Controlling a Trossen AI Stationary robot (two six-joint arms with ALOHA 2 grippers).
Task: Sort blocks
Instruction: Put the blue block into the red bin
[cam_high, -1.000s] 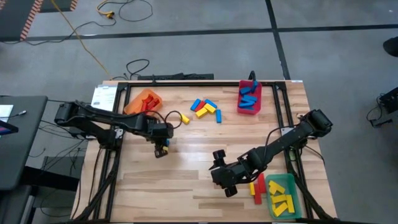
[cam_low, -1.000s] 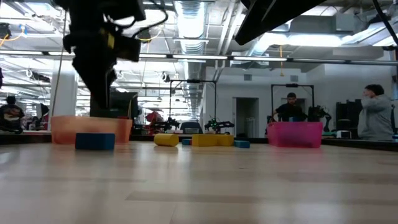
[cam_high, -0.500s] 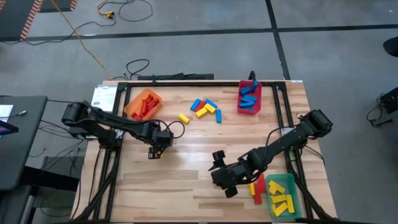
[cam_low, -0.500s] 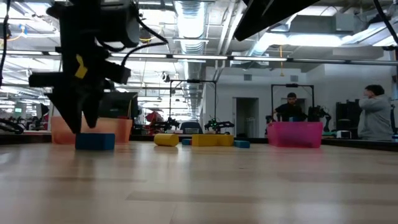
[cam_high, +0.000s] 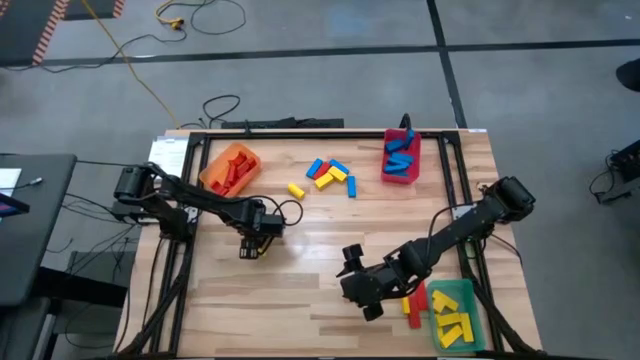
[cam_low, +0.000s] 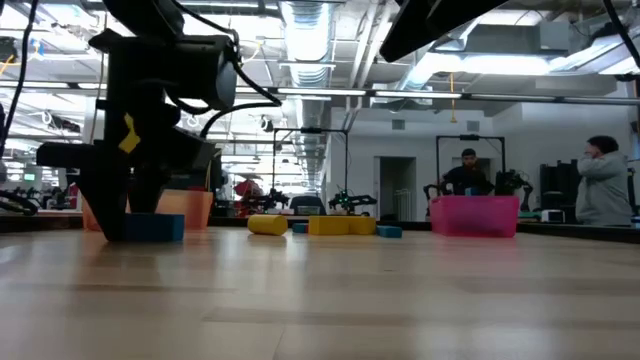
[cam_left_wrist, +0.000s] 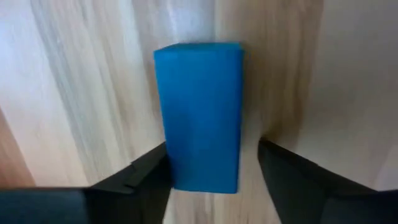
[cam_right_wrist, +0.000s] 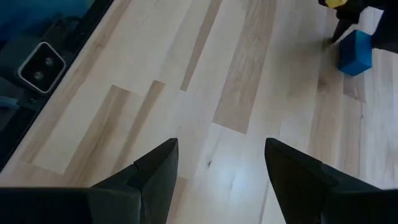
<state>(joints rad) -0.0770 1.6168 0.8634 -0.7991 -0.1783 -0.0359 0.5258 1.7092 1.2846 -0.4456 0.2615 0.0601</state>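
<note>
A blue block (cam_left_wrist: 200, 112) lies flat on the wood left of the table's middle (cam_high: 256, 246), also in the low view (cam_low: 155, 227). My left gripper (cam_left_wrist: 211, 146) points down over it, open, one finger on each long side, fingertips at table height (cam_low: 112, 228). My right gripper (cam_right_wrist: 221, 143) is open and holds nothing; it hovers over bare wood near the table's near right (cam_high: 368, 305). Several red, blue and yellow blocks (cam_high: 330, 175) lie in a loose cluster toward the far edge. A single yellow block (cam_high: 295, 190) lies left of them. My left gripper comes at the blue block from above, fingers standing alongside its long sides. One finger (cam_left_wrist: 149, 174) sits right against a long side near the block's end (cam_left_wrist: 171, 168); whether it touches, I cannot tell. The other finger (cam_left_wrist: 280, 168) stands clear, with a gap.
An orange bin (cam_high: 230, 165) with red blocks stands far left, a red bin (cam_high: 400, 160) with blue blocks far right, a green bin (cam_high: 455, 315) with yellow blocks near right. A red block (cam_high: 412, 300) lies beside the green bin. People stand far off in the room (cam_low: 468, 170).
My left gripper has come down from above the blue block until its fingers reach the table around it, shifting a little toward the near edge. The block has stayed where it was. My right arm has kept still.
</note>
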